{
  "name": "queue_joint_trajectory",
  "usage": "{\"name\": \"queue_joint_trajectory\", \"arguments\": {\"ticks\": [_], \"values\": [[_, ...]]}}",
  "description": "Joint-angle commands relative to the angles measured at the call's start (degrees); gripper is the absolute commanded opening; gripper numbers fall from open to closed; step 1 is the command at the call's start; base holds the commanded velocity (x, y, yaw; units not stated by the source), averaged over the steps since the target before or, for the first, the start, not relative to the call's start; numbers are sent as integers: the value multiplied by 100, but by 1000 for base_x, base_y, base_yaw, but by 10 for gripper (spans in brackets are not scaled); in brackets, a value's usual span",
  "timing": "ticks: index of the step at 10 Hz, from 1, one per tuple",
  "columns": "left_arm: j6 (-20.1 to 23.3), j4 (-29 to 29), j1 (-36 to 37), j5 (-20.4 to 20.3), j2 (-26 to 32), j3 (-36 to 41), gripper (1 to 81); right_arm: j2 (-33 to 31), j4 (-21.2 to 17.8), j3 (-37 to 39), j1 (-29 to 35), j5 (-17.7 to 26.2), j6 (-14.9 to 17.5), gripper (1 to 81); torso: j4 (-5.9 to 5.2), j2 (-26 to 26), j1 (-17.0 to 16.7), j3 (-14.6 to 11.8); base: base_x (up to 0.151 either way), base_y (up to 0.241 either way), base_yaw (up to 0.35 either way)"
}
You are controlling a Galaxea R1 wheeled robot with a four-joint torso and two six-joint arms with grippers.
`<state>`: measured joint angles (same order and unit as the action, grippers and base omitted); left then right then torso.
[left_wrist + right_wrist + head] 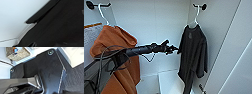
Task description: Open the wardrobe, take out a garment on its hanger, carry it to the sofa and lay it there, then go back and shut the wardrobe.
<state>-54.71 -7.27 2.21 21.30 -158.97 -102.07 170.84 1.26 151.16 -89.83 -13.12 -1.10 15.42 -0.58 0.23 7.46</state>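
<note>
Wardrobe (159,22) is open already, so the step in hand is taking out the garment (194,50). It hangs limp on a white hanger (195,18) from a peg on the right side wall. Left tool (174,48) reaches to its sleeve edge; can't tell if it's spread or pinching cloth. Next move prob. needs a lift at the hanger hook, not a tug on soft black fabric (orange hooded garment (116,50) stays put). Walls smooth, white, flat

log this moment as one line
wardrobe open | left gripper at black garment, grip unclear | garment on hanger
</note>
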Motion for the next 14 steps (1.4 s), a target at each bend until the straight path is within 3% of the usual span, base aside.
{"name": "queue_joint_trajectory", "arguments": {"ticks": [1,9,14], "values": [[-303,700,1567,-618,-162,29,811,-12,-46,-132,153,283,-5,811,0,0,0,0,0,0,0],[-988,946,2613,-881,-716,-717,811,23,-29,-123,154,301,-5,811,0,0,4,0,0,0,0],[-1945,946,2693,-1645,-909,-920,811,50,-37,-114,145,292,-13,811,0,2,4,0,0,0,0]]}}
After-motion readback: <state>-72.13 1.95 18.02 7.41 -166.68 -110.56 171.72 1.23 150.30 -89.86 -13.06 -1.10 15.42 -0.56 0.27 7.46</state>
